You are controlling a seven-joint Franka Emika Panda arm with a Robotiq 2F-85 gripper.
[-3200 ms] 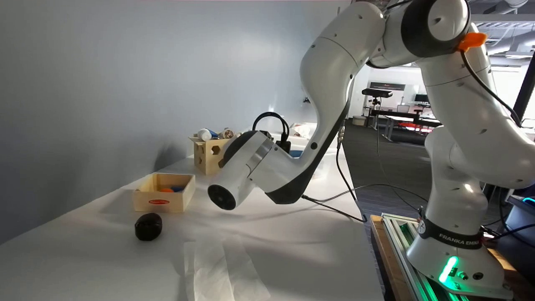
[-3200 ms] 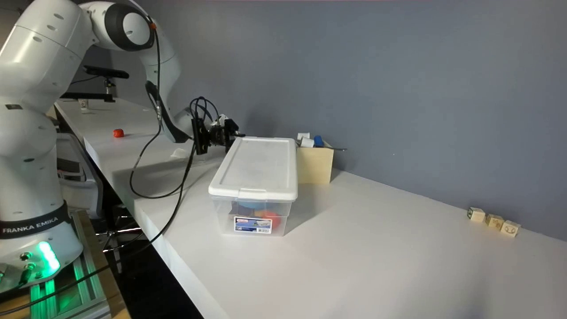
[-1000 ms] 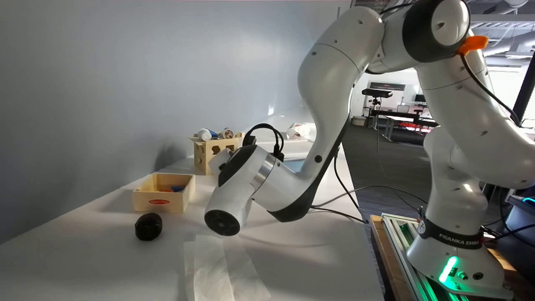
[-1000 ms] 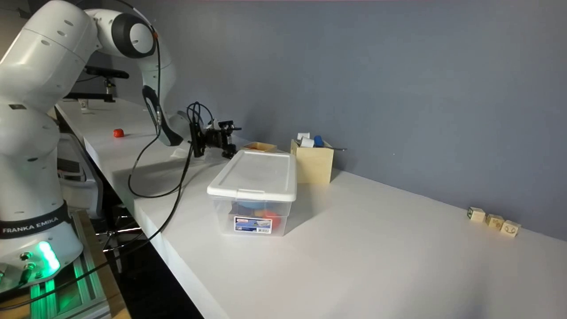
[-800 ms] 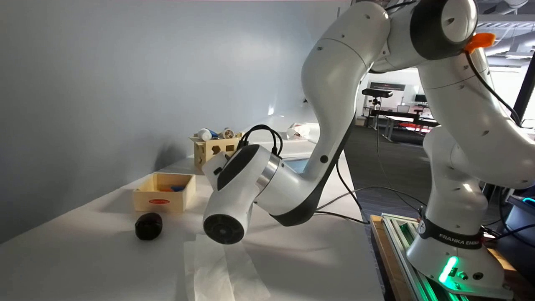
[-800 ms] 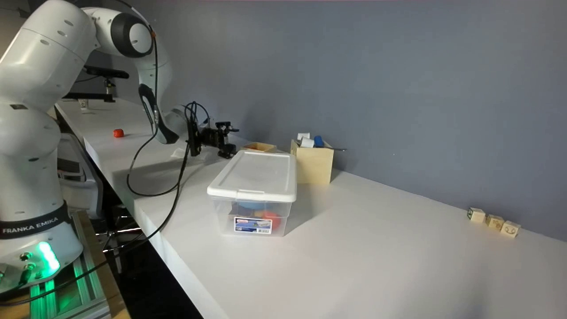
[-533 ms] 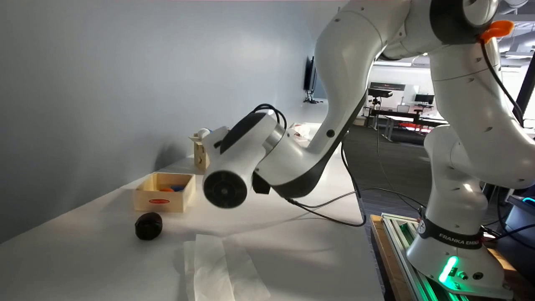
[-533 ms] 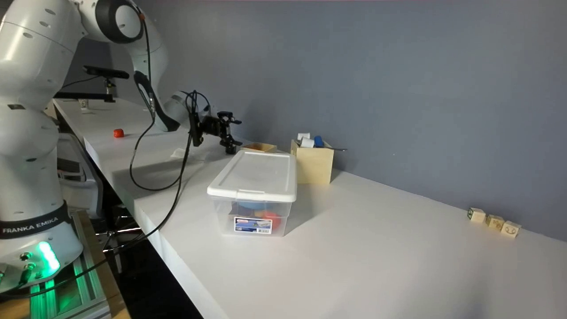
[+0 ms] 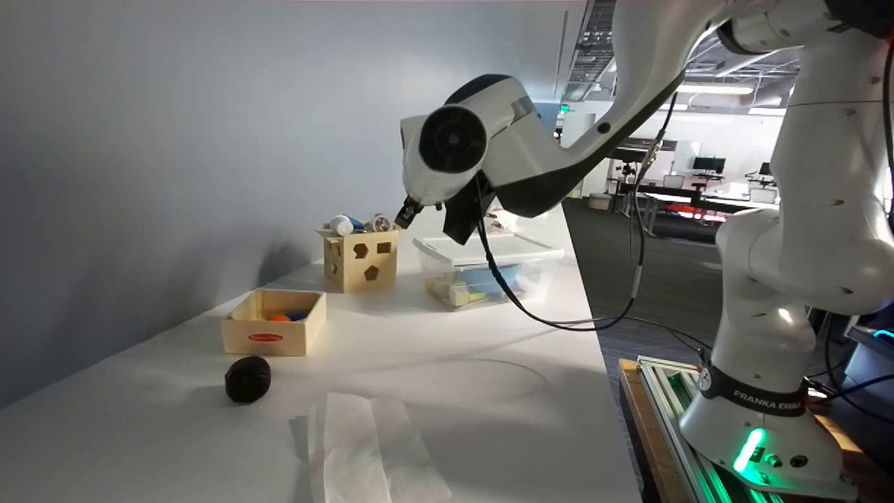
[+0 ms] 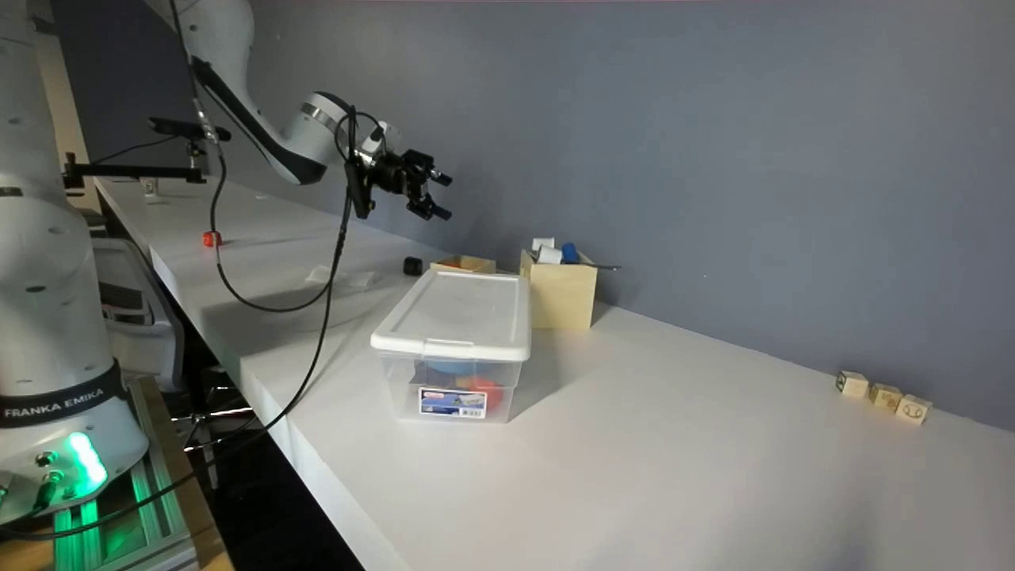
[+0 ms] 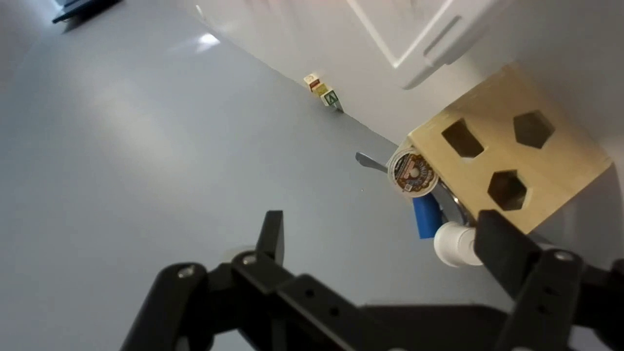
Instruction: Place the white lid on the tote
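The white lid [image 10: 460, 309] lies flat on top of the clear tote [image 10: 400, 388], covering it. Through the tote's walls, blue and red things show inside. My gripper [image 10: 446, 197] is up in the air above and behind the tote's far end, apart from the lid. Its black fingers are spread wide, and nothing is held between them. The wrist view catches one corner of the lid [image 11: 438, 36] at the top, away from the gripper [image 11: 381, 217]. From the opposite side, the wrist and a hanging cable partly cover the lid [image 9: 520, 248].
A wooden box with shaped holes [image 9: 363, 262], topped with cups, stands beside the tote near the wall. A shallow wooden box [image 9: 265, 342], a black round object [image 9: 248, 378] and paper towels [image 9: 370, 447] lie farther along. Small blocks [image 10: 886, 396] sit by the wall.
The lid's far end, raised about three seconds ago, came down onto the tote by a second ago. Since then the arm has lifted up and away with its fingers spread; the lid stays put.
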